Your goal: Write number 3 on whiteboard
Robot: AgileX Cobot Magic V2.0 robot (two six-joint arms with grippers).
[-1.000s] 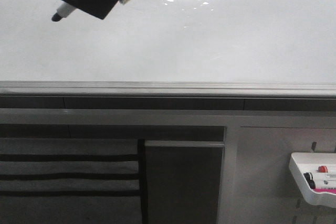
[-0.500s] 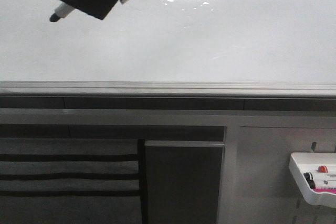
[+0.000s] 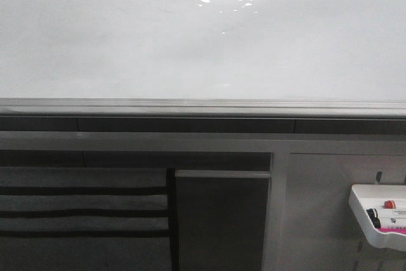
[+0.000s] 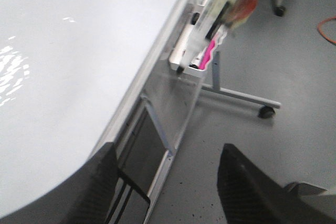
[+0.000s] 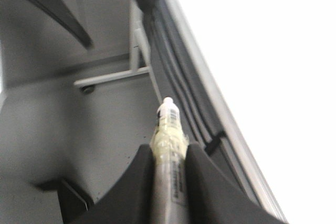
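From the front, the whiteboard [image 3: 190,42] fills the upper part with a bright light patch near its top and bare white surface, its grey rail [image 3: 203,106] below and a small tray [image 3: 361,217] of markers at lower right. In the left wrist view, the left gripper [image 4: 168,182] stands with its fingers spread and nothing between them, beside the board's edge. In the right wrist view, the right gripper [image 5: 170,174] is clamped on a marker [image 5: 169,129], its tip off the board.

No writing can be read anywhere. The whiteboard [image 3: 190,42] bears no legible mark in the front view. The markers in the small white tray [image 3: 368,220], at about four o'clock in that view, carry labels too small to make out. The marker [image 5: 169,150] held in the right claw [image 5: 168,182] shows fine print, blurred beyond reading.
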